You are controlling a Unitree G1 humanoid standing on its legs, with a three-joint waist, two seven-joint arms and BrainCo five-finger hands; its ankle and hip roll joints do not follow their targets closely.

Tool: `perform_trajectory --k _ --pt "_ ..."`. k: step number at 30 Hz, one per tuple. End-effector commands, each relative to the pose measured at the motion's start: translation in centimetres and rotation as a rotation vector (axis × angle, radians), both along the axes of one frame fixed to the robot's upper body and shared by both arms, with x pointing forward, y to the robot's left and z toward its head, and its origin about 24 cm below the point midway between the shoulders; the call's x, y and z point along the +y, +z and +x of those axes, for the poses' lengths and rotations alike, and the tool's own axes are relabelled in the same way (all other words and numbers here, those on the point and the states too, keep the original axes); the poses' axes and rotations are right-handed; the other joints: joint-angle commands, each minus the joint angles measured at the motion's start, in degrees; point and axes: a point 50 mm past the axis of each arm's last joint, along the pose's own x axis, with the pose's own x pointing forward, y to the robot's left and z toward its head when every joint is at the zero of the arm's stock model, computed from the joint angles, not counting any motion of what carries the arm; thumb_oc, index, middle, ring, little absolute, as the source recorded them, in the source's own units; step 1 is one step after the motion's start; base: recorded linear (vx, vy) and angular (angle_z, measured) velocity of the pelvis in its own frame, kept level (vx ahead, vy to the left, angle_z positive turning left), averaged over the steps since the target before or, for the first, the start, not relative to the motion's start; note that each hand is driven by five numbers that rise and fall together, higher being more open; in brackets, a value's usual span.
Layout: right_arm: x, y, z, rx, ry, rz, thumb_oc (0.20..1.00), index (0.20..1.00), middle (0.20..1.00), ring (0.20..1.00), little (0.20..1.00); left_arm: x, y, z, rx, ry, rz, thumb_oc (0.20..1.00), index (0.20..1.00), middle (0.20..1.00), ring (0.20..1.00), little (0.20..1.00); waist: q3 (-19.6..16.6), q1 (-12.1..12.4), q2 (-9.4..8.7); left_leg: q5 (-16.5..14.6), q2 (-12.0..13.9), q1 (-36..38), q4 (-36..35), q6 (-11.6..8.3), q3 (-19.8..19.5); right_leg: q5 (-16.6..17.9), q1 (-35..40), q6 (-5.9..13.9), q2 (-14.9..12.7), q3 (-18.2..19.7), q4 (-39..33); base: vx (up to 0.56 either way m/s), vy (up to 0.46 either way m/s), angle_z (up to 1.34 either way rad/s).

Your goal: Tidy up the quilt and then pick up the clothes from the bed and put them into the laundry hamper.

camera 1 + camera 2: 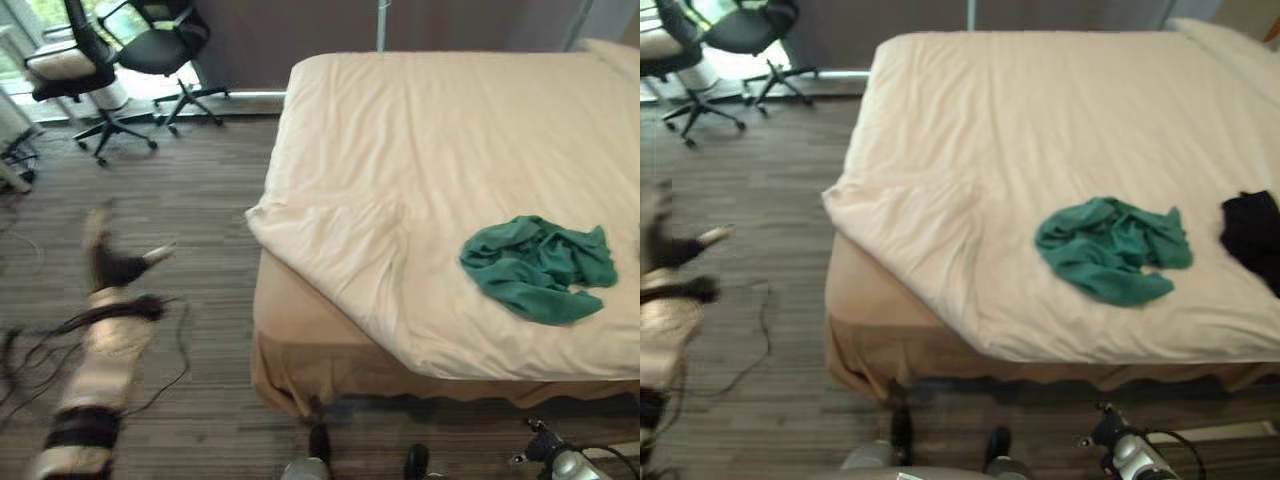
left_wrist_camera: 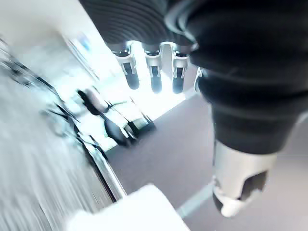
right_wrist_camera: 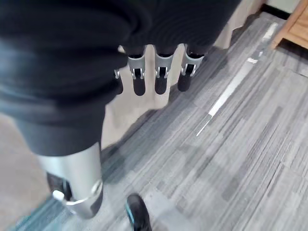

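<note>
A cream quilt [image 1: 450, 150] lies spread over the bed, with creases and a raised fold near its front left corner [image 1: 330, 235]. On it, toward the front right, sits a crumpled green garment [image 1: 540, 265]. A black garment [image 1: 1252, 235] lies farther right at the edge of the right eye view. My left hand [image 1: 112, 265] hangs over the floor to the left of the bed, well away from the quilt. Its fingers [image 2: 151, 72] are straight and hold nothing. My right hand [image 3: 161, 77] hangs low over the floor by the bed's front, fingers relaxed and empty.
Two black office chairs [image 1: 110, 60] stand by the window at the far left. A pillow [image 1: 615, 55] lies at the bed's far right corner. A brown bed skirt [image 1: 300, 340] shows below the quilt. Grey striped floor [image 1: 180, 190] spreads left of the bed.
</note>
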Motion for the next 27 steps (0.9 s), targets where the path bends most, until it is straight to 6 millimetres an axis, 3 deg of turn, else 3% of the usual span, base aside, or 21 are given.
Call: perform_trajectory --k 1,3,4,6,7,8,9,10,11,12,14,15,16,17,18,20,21,22,25,26,27 --pt "0.1 1.8 4.0 -0.075 0.065 -0.081 1.0 1.0 1.0 1.0 1.0 -2.5 4.4 4.1 -0.117 -0.026 0.181 1.0 1.0 1.0 1.0 1.0 4.9 -4.8 0.61 -5.0 1.9 2.8 -0.1 -2.05 0.4 -3.1 -1.9 5.44 -4.1 1.4 1.4 -0.23 0.131 -0.31" --pt "0.5 2.2 5.1 -0.108 0.065 -0.094 1.0 1.0 1.0 1.0 1.0 -3.7 6.3 5.8 -0.137 -0.017 0.261 1.0 1.0 1.0 1.0 1.0 6.1 -6.2 1.43 -4.4 1.5 0.3 -0.1 -1.68 1.4 -2.3 -5.9 5.56 -4.4 3.0 2.9 -0.18 0.101 -0.47" --pt "0.8 2.4 5.6 -0.126 0.061 -0.097 1.0 1.0 1.0 1.0 1.0 -3.7 7.5 6.9 -0.133 0.033 0.392 1.0 1.0 1.0 1.0 1.0 7.2 -7.7 1.98 -3.9 1.4 -1.5 -0.1 -1.49 2.1 -1.6 -8.7 5.77 -4.7 3.9 3.7 -0.19 0.092 -0.76" --pt "1.1 2.5 5.9 -0.146 0.049 -0.095 1.0 1.0 1.0 1.0 1.0 -3.8 8.5 7.5 -0.148 0.067 0.489 1.0 1.0 1.0 1.0 1.0 7.8 -8.0 1.94 -3.6 1.4 -2.8 0.1 -1.39 2.6 -1.2 -10.4 5.92 -5.0 4.2 4.1 -0.12 0.039 -0.47" --pt "1.3 2.7 6.4 -0.177 0.034 -0.09 1.0 1.0 1.0 1.0 1.0 -3.6 9.9 8.4 -0.16 0.135 0.648 1.0 1.0 1.0 1.0 1.0 9.3 -9.0 2.09 -3.2 1.3 -4.4 0.4 -1.37 3.1 -0.8 -12.5 6.12 -5.4 5.0 4.5 -0.06 0.012 -0.31" --pt "1.4 2.7 6.4 -0.178 0.033 -0.089 1.0 1.0 1.0 1.0 1.0 -3.7 10.0 8.4 -0.161 0.134 0.649 1.0 1.0 1.0 1.0 1.0 9.3 -8.9 2.03 -3.2 1.3 -4.5 0.4 -1.36 3.2 -0.8 -12.5 6.12 -5.4 5.1 4.5 -0.12 0.027 -0.29" --pt "1.5 2.5 6.1 -0.187 0.013 -0.083 1.0 1.0 1.0 1.0 1.0 -2.4 10.8 9.0 -0.128 0.233 0.822 1.0 1.0 1.0 1.0 1.0 10.6 -9.9 2.33 -2.8 1.4 -6.0 0.6 -1.36 3.5 -0.3 -14.2 6.31 -5.8 5.3 4.7 -0.06 0.016 -0.21" --pt "1.5 2.5 6.1 -0.187 0.012 -0.082 1.0 1.0 1.0 1.0 1.0 -2.5 10.8 9.0 -0.129 0.232 0.823 1.0 1.0 1.0 1.0 1.0 10.6 -9.8 2.28 -2.8 1.4 -6.0 0.6 -1.36 3.5 -0.3 -14.3 6.31 -5.8 5.4 4.8 -0.08 0.056 -0.24" --pt "1.6 2.2 5.7 -0.185 0.004 -0.079 1.0 1.0 1.0 1.0 1.0 -0.7 9.4 9.5 0.018 0.311 0.997 1.0 1.0 1.0 1.0 1.0 11.6 -10.8 2.46 -2.6 1.3 -6.7 0.8 -1.29 3.9 0.1 -15.2 6.51 -6.0 5.9 4.8 -0.03 0.041 -0.28" --pt "1.6 2.2 5.7 -0.186 0.003 -0.078 1.0 1.0 1.0 1.0 1.0 -0.8 9.4 9.5 0.017 0.31 0.998 1.0 1.0 1.0 1.0 1.0 11.6 -10.7 2.43 -2.6 1.3 -6.7 0.8 -1.28 3.9 0.0 -15.3 6.52 -6.0 5.9 4.8 -0.03 0.056 -0.25" --pt "1.4 1.7 4.7 -0.155 -0.004 -0.077 1.0 1.0 1.0 1.0 1.0 0.8 7.3 9.5 0.17 0.34 1.073 1.0 1.0 1.0 1.0 1.0 11.6 -11.2 2.3 -2.7 1.4 -6.7 0.8 -1.31 4.3 0.2 -15.2 6.67 -6.0 6.0 4.5 0.01 0.017 -0.21" --pt "0.7 1.5 4.1 -0.134 -0.023 -0.081 1.0 1.0 1.0 1.0 1.0 1.9 6.2 9.2 0.258 0.367 1.092 0.586 0.586 0.586 0.586 0.586 11.1 -11.3 1.95 -3.0 1.4 -5.9 0.7 -1.35 4.4 0.3 -14.3 6.71 -5.9 5.9 3.9 0.04 -0.003 -0.2" --pt "0.3 1.6 3.8 -0.126 -0.034 -0.085 1.0 1.0 1.0 1.0 1.0 2.8 5.2 8.8 0.306 0.377 1.102 0.46 0.46 0.46 0.46 0.46 10.9 -11.2 1.77 -3.1 1.4 -5.3 0.6 -1.39 4.5 0.3 -13.6 6.71 -5.8 5.9 3.6 0.03 -0.008 -0.09" --pt "0.3 1.6 3.8 -0.125 -0.034 -0.085 1.0 1.0 1.0 1.0 1.0 2.8 5.2 8.8 0.307 0.377 1.101 0.2 0.2 0.2 0.2 0.2 10.9 -11.2 1.79 -3.1 1.4 -5.3 0.6 -1.39 4.5 0.3 -13.6 6.72 -5.8 5.9 3.6 0.05 0.008 -0.07" --pt "-0.8 1.6 3.2 -0.109 -0.073 -0.094 1.0 1.0 1.0 1.0 1.0 4.6 3.2 7.8 0.407 0.398 1.103 0.2 0.2 0.2 0.2 0.2 9.9 -11.0 1.46 -3.5 1.3 -3.9 0.4 -1.43 4.5 0.2 -12.3 6.65 -5.7 5.8 3.1 0.07 0.014 -0.1" --pt "-1.5 1.7 2.9 -0.103 -0.097 -0.098 1.0 1.0 1.0 1.0 1.0 5.3 2.6 7.3 0.437 0.404 1.098 0.2 0.2 0.2 0.2 0.2 9.3 -10.9 1.42 -3.8 1.2 -3.1 0.4 -1.42 4.4 0.1 -11.5 6.59 -5.6 5.6 2.9 0.08 0.02 -0.12" --pt "-2.8 1.8 1.9 -0.091 -0.171 -0.097 1.0 1.0 1.0 1.0 1.0 7.0 0.7 5.9 0.5 0.414 1.038 0.2 0.2 0.2 0.2 0.2 7.7 -10.4 1.4 -4.3 1.1 -1.1 0.0 -1.42 4.4 0.0 -9.4 6.49 -5.5 5.3 2.4 0.07 0.021 -0.05" --pt "-2.8 1.8 1.9 -0.09 -0.17 -0.098 1.0 1.0 1.0 1.0 1.0 7.0 0.7 5.9 0.501 0.414 1.037 0.2 0.2 0.2 0.2 0.2 7.7 -10.5 1.44 -4.3 1.1 -1.0 0.0 -1.43 4.4 0.0 -9.4 6.5 -5.4 5.3 2.4 0.11 0.026 0.03" --pt "-5.1 2.5 1.0 -0.104 -0.285 -0.115 1.0 1.0 1.0 1.0 1.0 9.1 -3.9 2.7 0.606 0.398 0.733 0.2 0.2 0.2 0.2 0.2 5.5 -9.4 1.1 -5.0 0.9 1.4 -0.1 -1.39 3.8 -0.3 -6.2 6.33 -5.2 4.6 1.5 0.08 0.009 0.12" --pt "-5.1 2.5 1.0 -0.104 -0.283 -0.116 1.0 1.0 1.0 1.0 1.0 9.1 -3.9 2.6 0.608 0.399 0.731 0.2 0.2 0.2 0.2 0.2 5.5 -9.6 1.17 -5.0 0.9 1.4 -0.1 -1.4 3.8 -0.3 -6.1 6.33 -5.2 4.6 1.4 0.11 0.009 0.03" --pt "-7.0 3.2 -0.2 -0.128 -0.384 -0.122 1.0 1.0 1.0 1.0 1.0 9.6 -6.6 0.0 0.62 0.367 0.5 0.2 0.2 0.2 0.2 0.2 3.9 -8.8 0.96 -5.4 0.8 2.8 -0.1 -1.37 3.2 -0.5 -4.0 6.26 -5.1 4.1 0.7 0.12 0.025 0.1"
